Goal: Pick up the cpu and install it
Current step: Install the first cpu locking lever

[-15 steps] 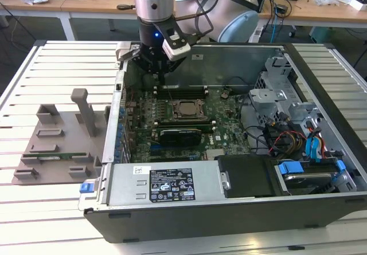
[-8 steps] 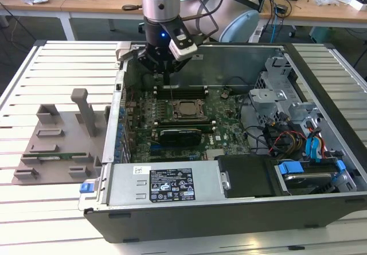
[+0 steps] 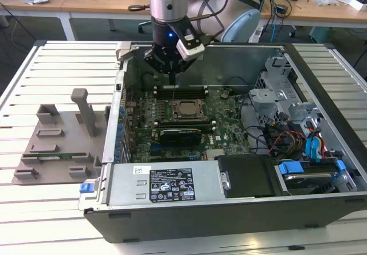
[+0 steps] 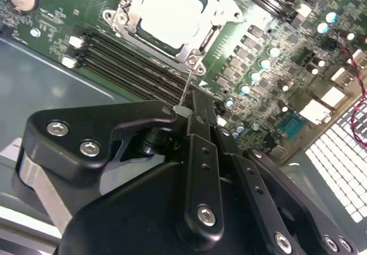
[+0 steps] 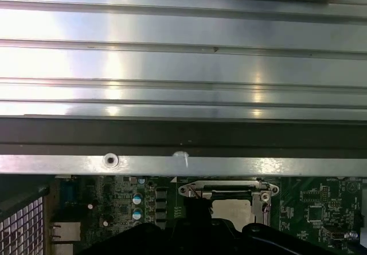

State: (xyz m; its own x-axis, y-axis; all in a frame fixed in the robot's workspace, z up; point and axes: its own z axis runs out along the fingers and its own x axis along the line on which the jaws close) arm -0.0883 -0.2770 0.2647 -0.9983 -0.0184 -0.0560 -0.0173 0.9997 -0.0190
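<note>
The cpu (image 3: 184, 109) lies flat in its socket on the green motherboard inside the open computer case, its silvery top facing up. Both wrist views show it too, as the cpu (image 4: 172, 8) and the cpu (image 5: 232, 209), inside the metal socket frame (image 4: 192, 51). My gripper (image 3: 172, 76) hangs just above the socket's far edge, close to the case's back wall. In the second wrist view a thin wire lever (image 4: 189, 86) rises from the frame's corner to my gripper (image 4: 186, 110), whose fingers are shut on its end.
A grey fixture (image 3: 63, 134) holding a green memory stick (image 3: 57, 156) lies on the slatted table at the exterior view's left. The case holds a power supply (image 3: 166, 183) in front, and drive bays and cables (image 3: 287, 129) at the right. Memory slots (image 4: 126, 66) flank the socket.
</note>
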